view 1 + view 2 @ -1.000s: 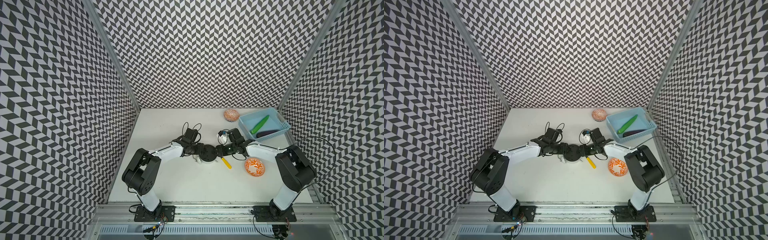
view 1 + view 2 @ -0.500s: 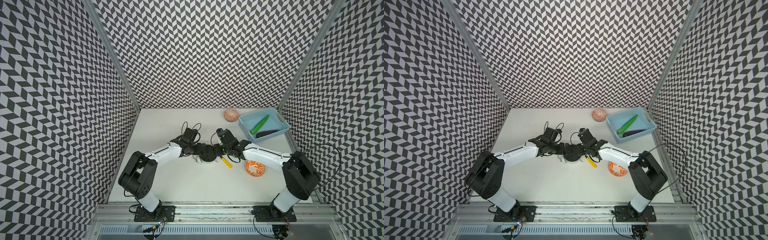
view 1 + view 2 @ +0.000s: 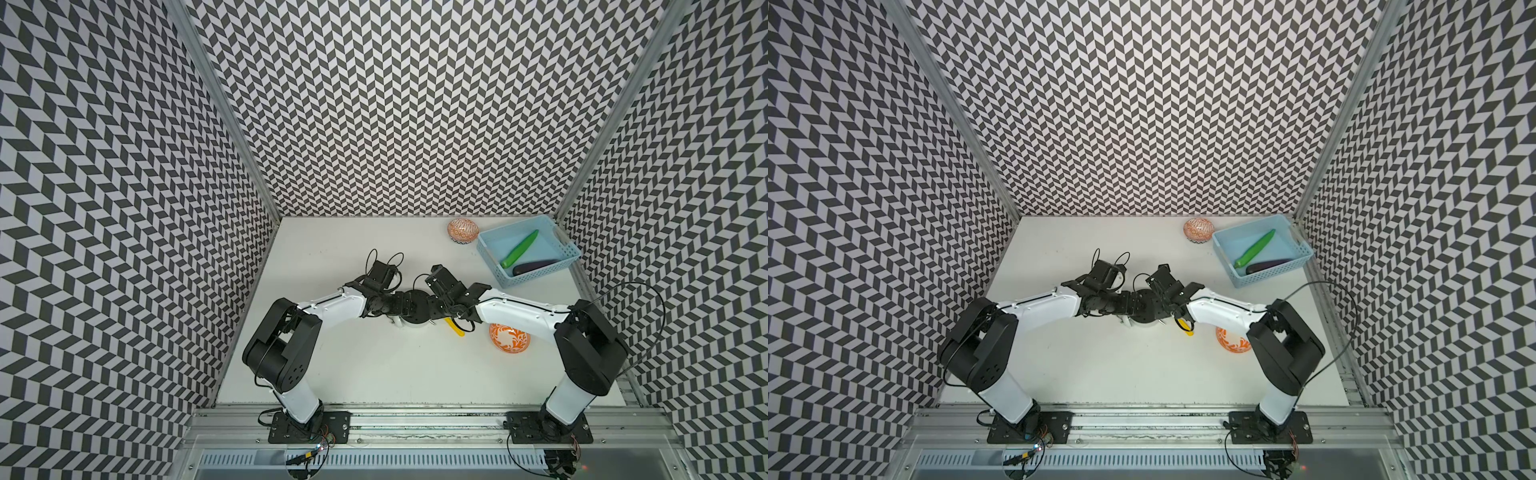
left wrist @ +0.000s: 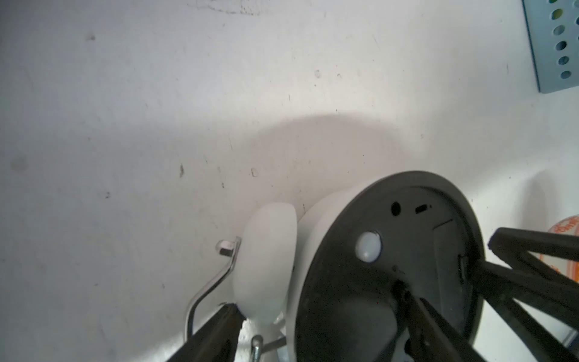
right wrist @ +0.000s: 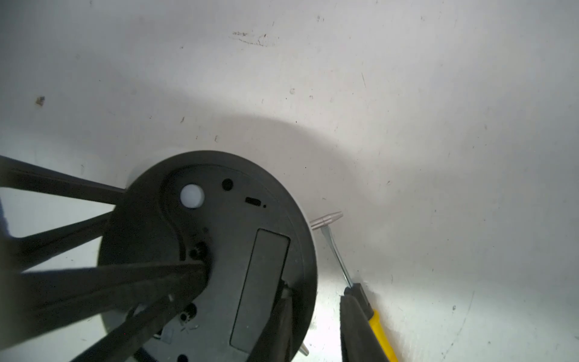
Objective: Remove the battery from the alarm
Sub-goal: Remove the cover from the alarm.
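Left gripper [image 4: 316, 297] stands wide, one finger by a bell [image 4: 266, 260] and one on the back of the alarm [image 3: 415, 318], which lies face-down mid-table. Right gripper [image 5: 316, 291] is narrower and straddles the rim without clamping it. The battery is hidden: a rectangular panel [image 5: 263, 282] sits shut in the matte black disc. Only one smooth white bell shows. One yellow-handled screwdriver [image 5: 340, 263] is partly covered. There are two orange patterned bowls, a near bowl [image 3: 509, 337] and a far bowl [image 3: 462, 229], the latter beside one perforated blue basket [image 3: 489, 262].
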Robot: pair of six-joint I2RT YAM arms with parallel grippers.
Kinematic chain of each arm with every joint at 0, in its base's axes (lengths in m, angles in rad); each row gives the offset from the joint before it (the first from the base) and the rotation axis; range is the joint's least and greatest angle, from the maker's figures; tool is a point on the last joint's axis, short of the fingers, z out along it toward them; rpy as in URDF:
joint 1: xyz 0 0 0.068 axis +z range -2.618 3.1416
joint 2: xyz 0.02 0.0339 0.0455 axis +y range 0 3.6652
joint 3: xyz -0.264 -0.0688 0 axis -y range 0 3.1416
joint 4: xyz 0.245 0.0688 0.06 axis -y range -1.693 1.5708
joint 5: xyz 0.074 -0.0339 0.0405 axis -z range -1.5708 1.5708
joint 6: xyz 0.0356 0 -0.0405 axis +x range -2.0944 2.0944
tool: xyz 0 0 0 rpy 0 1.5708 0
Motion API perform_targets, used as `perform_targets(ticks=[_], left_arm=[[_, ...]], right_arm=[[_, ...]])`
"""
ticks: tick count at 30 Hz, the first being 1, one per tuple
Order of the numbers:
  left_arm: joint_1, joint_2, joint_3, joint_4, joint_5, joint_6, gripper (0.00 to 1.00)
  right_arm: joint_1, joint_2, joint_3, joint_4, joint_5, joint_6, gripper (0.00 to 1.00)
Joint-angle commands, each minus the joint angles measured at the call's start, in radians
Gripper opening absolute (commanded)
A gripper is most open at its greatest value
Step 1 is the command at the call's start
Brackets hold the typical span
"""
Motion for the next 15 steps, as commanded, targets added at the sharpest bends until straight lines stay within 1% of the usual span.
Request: perform_targets(ticks=[1, 6, 9, 11, 12, 13, 15], left_arm=[[-0.001, 0.011, -0.033, 0.027, 0.007, -0.015, 0.81], [0.001, 0.016, -0.058, 0.034, 0.014, -0.015, 0.77], [0.003, 0.017, -0.074, 0.044, 0.020, -0.016, 0.72], [0.006, 0.018, -0.080, 0.047, 0.026, -0.018, 0.66], [0.007, 0.022, -0.083, 0.048, 0.032, -0.018, 0.59], [0.008, 0.025, -0.085, 0.048, 0.038, -0.018, 0.55], [0.010, 0.029, -0.086, 0.043, 0.046, -0.017, 0.54]], right_arm=[[0.006, 0.026, -0.009, -0.014, 0.074, 0.032, 0.28], [0.006, 0.072, 0.025, -0.049, 0.131, 0.043, 0.23], [0.009, 0.081, 0.045, -0.057, 0.145, 0.040, 0.21], [0.007, 0.096, 0.063, -0.074, 0.140, 0.039, 0.19], [0.006, 0.110, 0.077, -0.090, 0.135, 0.037, 0.19], [0.006, 0.124, 0.088, -0.105, 0.126, 0.037, 0.19], [0.006, 0.143, 0.105, -0.129, 0.113, 0.044, 0.19]])
